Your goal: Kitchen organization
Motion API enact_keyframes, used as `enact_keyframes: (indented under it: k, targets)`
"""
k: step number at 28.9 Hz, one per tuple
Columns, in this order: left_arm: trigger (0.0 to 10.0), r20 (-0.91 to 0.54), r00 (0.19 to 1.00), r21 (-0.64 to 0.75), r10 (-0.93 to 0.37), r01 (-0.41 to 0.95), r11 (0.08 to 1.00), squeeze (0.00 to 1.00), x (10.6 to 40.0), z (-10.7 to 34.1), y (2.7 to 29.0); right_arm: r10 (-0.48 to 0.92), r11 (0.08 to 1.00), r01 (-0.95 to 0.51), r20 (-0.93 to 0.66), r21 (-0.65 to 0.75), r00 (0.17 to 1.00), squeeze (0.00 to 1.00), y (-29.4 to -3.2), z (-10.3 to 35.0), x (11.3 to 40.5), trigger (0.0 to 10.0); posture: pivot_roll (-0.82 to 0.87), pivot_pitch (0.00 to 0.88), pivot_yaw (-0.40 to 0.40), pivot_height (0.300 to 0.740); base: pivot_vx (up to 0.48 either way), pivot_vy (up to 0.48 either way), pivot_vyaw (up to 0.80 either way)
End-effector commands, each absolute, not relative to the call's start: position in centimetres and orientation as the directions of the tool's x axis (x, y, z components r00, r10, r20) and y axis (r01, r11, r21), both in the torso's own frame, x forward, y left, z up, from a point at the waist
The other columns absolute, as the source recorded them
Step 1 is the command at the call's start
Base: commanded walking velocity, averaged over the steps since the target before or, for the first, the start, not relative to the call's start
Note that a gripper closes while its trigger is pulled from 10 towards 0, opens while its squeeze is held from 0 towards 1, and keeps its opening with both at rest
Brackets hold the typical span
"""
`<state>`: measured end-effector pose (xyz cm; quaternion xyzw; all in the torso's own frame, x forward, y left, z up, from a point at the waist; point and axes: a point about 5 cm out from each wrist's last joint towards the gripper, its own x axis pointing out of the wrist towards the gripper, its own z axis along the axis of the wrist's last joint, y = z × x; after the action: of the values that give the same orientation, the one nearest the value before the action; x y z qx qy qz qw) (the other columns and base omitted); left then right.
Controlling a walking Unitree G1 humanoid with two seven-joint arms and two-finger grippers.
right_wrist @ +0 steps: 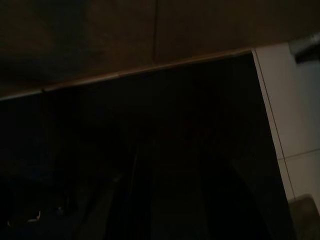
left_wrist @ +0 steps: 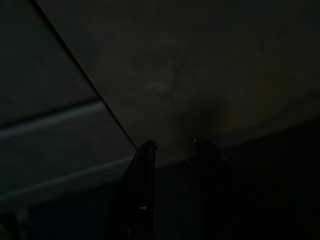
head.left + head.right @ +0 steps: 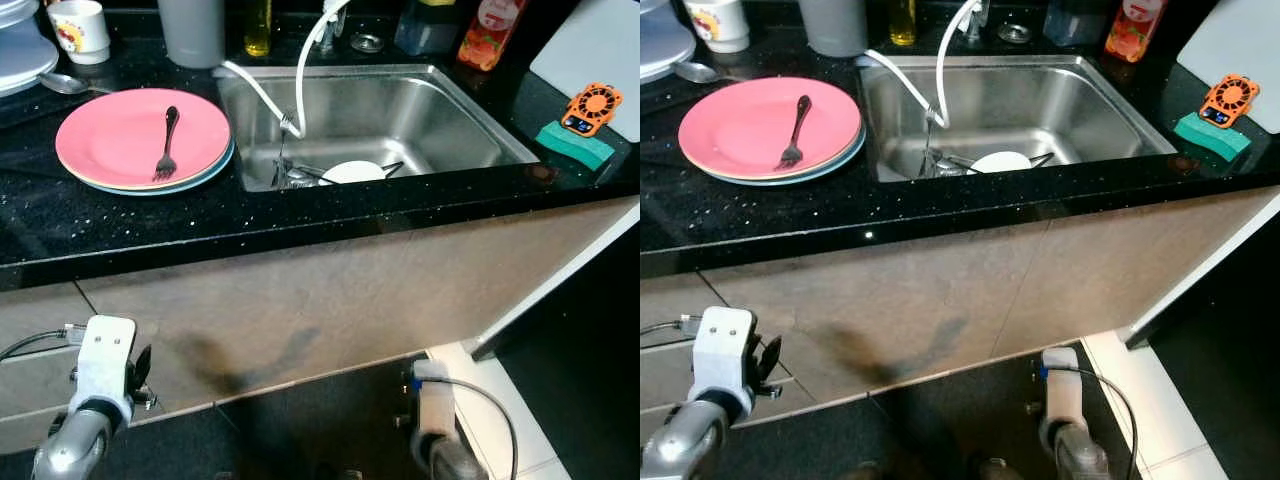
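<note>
Two arms hang low in front of the cabinet, well below the black speckled stone table (image 3: 120, 225), and neither has hold of anything.

From the left eye view, a round pink plate (image 3: 110, 135) sits stacked on a pale blue one on the table, left of the stainless steel sink (image 3: 400, 110). A dark metal fork (image 3: 167, 143) lies on the pink plate, handle pointing away from the robot and tines toward it, so its long axis runs nearly front to back. In the sink basin lie a white bowl (image 3: 352, 172) and some cutlery under the white hose of the tap. A green sponge (image 3: 573, 145) with a small orange fan on it rests at the table's right end. The left gripper (image 3: 140, 372) hangs almost straight below the plate; the right arm hangs below the sink's front edge.

The right eye view gives the same layout, the fork (image 3: 794, 131) up and slightly right of the left arm's wrist.

The left wrist view is very dark: two black fingers (image 2: 142, 165) stand a modest gap apart, nothing between them, facing the cabinet front.

The right wrist view is darker still; I cannot tell how its fingers stand, and can make out a cabinet edge and pale floor tile (image 1: 285, 110).

By my judgement the left arm is nearer the plate and fork, and must rise well above the table edge to reach them.
</note>
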<state>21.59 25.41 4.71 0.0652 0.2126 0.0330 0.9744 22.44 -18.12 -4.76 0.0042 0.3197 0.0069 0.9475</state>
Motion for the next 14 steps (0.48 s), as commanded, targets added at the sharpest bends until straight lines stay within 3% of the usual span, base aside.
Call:
enact_keyframes:
  k: [1, 9, 14]
  targets:
    - [10.0, -0.437, 0.897, 0.107, 0.063, -0.017, 0.994, 0.00, 21.6, 3.8, 25.3, -0.036, 0.998, 0.059, -0.632, 0.014, 0.774, 0.00, -19.1, -5.3, 21.8, 10.0, 0.27, 0.079, -0.106, 0.740, 0.000, 0.000, 0.00]
    - [10.0, -0.480, 0.871, 0.251, 0.103, 0.024, 0.968, 0.00, 24.5, 1.7, 26.1, -0.046, 0.999, 0.019, -0.673, -0.047, 0.738, 0.00, -18.5, -6.0, 21.7, 10.0, 0.20, 0.035, -0.080, 0.740, 0.000, 0.000, 0.00]
    - [10.0, -0.543, 0.835, 0.251, 0.091, 0.058, 0.966, 0.00, 24.9, 0.0, 25.6, -0.067, 0.998, 0.045, -0.692, -0.050, 0.719, 0.00, -18.8, -6.5, 21.0, 10.0, 0.19, 0.013, -0.066, 0.740, 0.000, 0.000, 0.00]
